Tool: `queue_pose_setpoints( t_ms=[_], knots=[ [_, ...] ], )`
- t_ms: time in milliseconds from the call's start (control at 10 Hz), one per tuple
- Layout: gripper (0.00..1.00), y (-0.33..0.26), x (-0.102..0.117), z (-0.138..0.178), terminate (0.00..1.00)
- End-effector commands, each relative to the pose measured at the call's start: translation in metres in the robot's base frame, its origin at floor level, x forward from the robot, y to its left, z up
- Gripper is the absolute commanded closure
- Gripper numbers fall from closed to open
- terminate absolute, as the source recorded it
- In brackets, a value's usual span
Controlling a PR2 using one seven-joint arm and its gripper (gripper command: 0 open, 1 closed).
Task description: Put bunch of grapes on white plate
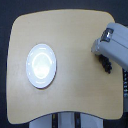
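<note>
Plate: white plate point(41, 65) sits well off toward the exterior view's left of our end effector point(105, 65)
Grapes: dark bunch just below our end effector
End effector: state's unclear — too blurry

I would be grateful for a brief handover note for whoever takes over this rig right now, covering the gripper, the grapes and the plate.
Gripper: at the exterior view's right, over the table; its state is unclear, too blurry to tell whether it's holding anything.
Bunch of grapes: dark, just below the gripper; can't tell whether held.
White plate: on the table at the exterior view's left, nothing on it, well apart from the gripper.
Done: nothing placed yet.
Left: check whether the grapes are held, get them to the plate, release.
</note>
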Motion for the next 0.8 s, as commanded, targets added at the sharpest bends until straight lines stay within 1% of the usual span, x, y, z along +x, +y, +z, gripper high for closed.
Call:
queue_pose_setpoints(
  t_ms=[0,500,700],
  knots=[
    [1.00,-0.002,0.000,0.009,0.00],
    [1.00,-0.006,-0.006,0.025,0.00],
    [1.00,-0.002,-0.004,0.040,0.00]
  ],
)
